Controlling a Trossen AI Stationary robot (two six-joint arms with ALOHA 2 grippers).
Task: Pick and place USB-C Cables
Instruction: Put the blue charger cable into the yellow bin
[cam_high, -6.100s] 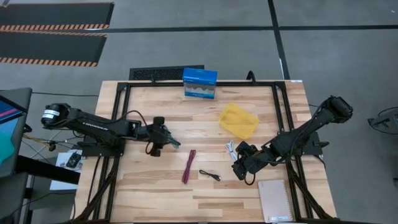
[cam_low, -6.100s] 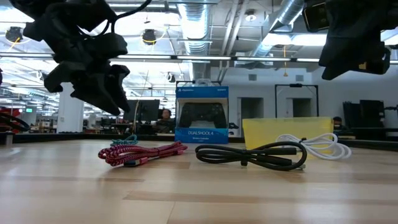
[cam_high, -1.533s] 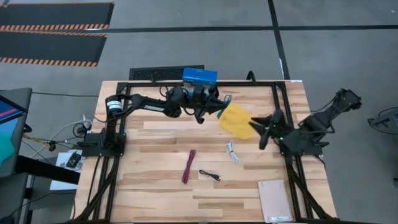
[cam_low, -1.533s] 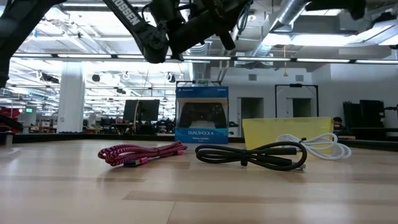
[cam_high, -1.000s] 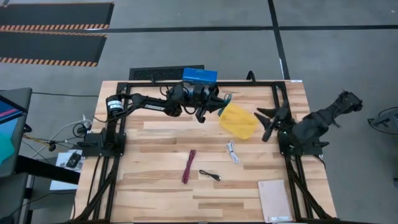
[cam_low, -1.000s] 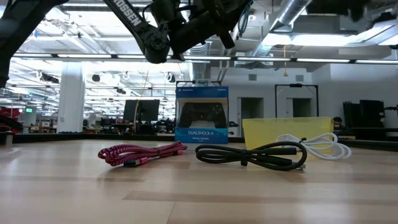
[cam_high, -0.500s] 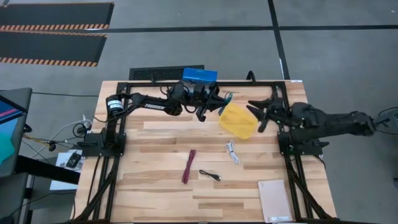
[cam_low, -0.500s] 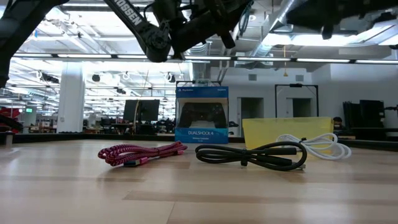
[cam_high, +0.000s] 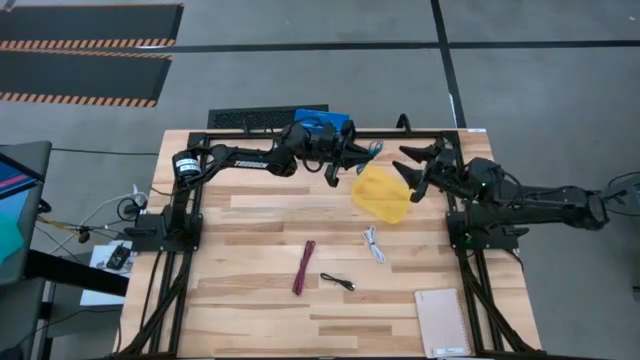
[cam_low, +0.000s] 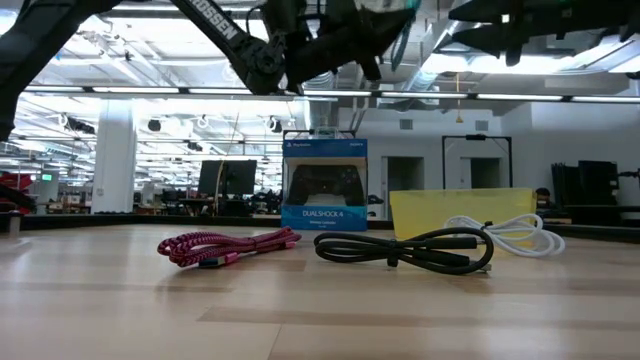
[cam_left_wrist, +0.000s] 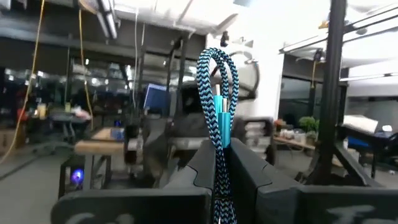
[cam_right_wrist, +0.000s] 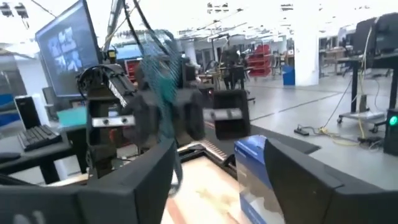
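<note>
The teal cable (cam_left_wrist: 217, 81) is held high over the table's far side by my left gripper (cam_high: 352, 161), which is shut on it beside the blue box (cam_high: 322, 121). My right gripper (cam_high: 408, 173) stands open, facing it from the right over the yellow tray (cam_high: 382, 193). Its fingers are apart from the cable (cam_high: 373, 152). Three other cables lie flat on the wood nearer the front: the maroon cable (cam_high: 304, 267), the black cable (cam_high: 338, 282) and the white cable (cam_high: 372, 243). My left gripper pinches the teal bundle between its two fingers (cam_left_wrist: 245, 171). The bundle lies along the fingers, which point level toward the table's right. The looped end (cam_left_wrist: 217, 65) sticks out past the fingertips. The cable is lifted clear, high above the table.
The blue box (cam_low: 324, 185) stands at the far edge with my left arm over it. The yellow tray (cam_low: 460, 212) lies right of centre. A white notebook (cam_high: 442, 322) lies at the near right corner. Black frame rails run along the table's sides.
My right gripper has swung from the table's right edge toward the far edge and the teal cable, and has opened wider. My left gripper has picked up the teal cable and carried it well toward the right and the far edge. The cables on the table have not moved.
</note>
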